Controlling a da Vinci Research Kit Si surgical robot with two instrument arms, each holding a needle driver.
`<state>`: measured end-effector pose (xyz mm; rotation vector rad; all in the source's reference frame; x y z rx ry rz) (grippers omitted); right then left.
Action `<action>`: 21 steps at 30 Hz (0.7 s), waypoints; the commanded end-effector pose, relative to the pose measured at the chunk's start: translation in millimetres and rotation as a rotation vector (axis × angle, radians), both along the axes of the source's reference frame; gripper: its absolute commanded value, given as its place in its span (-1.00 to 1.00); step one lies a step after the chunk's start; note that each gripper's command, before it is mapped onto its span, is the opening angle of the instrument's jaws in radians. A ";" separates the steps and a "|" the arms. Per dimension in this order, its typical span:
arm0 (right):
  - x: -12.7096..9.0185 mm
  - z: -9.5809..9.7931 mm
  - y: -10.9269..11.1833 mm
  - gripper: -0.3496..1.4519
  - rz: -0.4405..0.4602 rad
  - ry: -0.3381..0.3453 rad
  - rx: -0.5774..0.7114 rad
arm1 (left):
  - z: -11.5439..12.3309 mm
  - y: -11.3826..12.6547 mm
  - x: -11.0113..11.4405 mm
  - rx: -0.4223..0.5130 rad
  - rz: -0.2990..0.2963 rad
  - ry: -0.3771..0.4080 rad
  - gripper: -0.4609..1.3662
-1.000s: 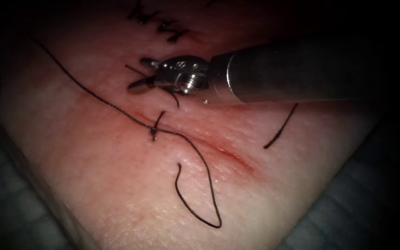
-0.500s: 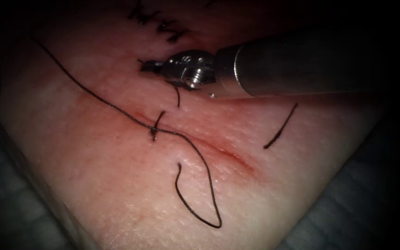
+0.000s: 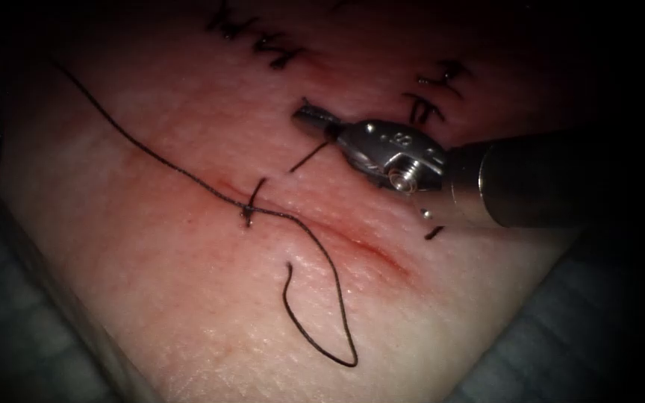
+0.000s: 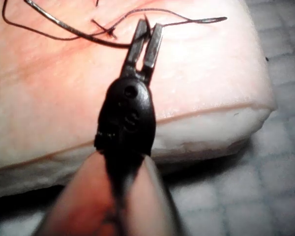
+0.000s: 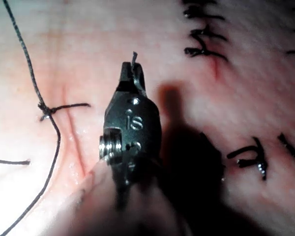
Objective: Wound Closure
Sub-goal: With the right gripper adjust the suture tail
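The tissue (image 3: 188, 298) carries a reddened cut (image 3: 360, 245) with one knotted stitch (image 3: 248, 213) across it. A long thread (image 3: 136, 145) runs from the knot to the far left. Another strand leaves the knot and loops (image 3: 337, 313) toward the near edge. The right tool (image 3: 309, 118) is to the right of the cut, its jaws shut on the short tail of the thread (image 3: 309, 157), which comes up out of the tissue. The right wrist view shows the right tool (image 5: 130, 71) with a thread end poking past its tip. The left tool (image 4: 146, 34) holds the curved needle in its jaws.
Older dark stitches (image 3: 270, 48) sit at the far edge of the tissue, and more (image 3: 431, 93) lie behind the right tool. A loose bit of thread (image 3: 433, 233) lies under the right shaft. The tissue block ends at a grey gridded mat (image 4: 275, 162).
The right tool's jaws went from open to shut on the short thread tail, then the tool drew back to the right with it, uncovering the stitches at the far right.
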<state>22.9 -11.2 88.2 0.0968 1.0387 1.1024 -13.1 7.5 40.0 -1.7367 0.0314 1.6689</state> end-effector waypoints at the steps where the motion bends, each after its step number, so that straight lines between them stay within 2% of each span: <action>1: 0.2 0.0 0.0 -1.00 0.006 0.005 -0.002 | 0.0 0.0 0.0 -0.002 0.010 -0.005 -0.88; 7: 0.1 -0.9 1.5 -1.00 0.048 0.018 0.017 | 0.0 0.0 -0.1 -0.001 0.013 -0.007 -0.88; 13: -0.2 -1.4 1.6 -1.00 0.096 0.017 0.042 | 0.0 0.0 -0.3 -0.001 0.016 -0.009 -0.88; 16: -0.1 -1.4 1.3 -1.00 0.092 0.017 0.041 | -0.1 -0.1 -0.3 -0.001 0.018 -0.010 -0.88; 20: 0.0 -1.4 1.2 -1.00 0.064 0.050 0.042 | -0.1 -0.1 -0.5 -0.001 0.021 -0.012 -0.88; 21: -0.1 -1.4 1.2 -0.74 0.063 0.051 0.042 | 0.0 -0.1 -0.5 -0.001 0.022 -0.013 -0.88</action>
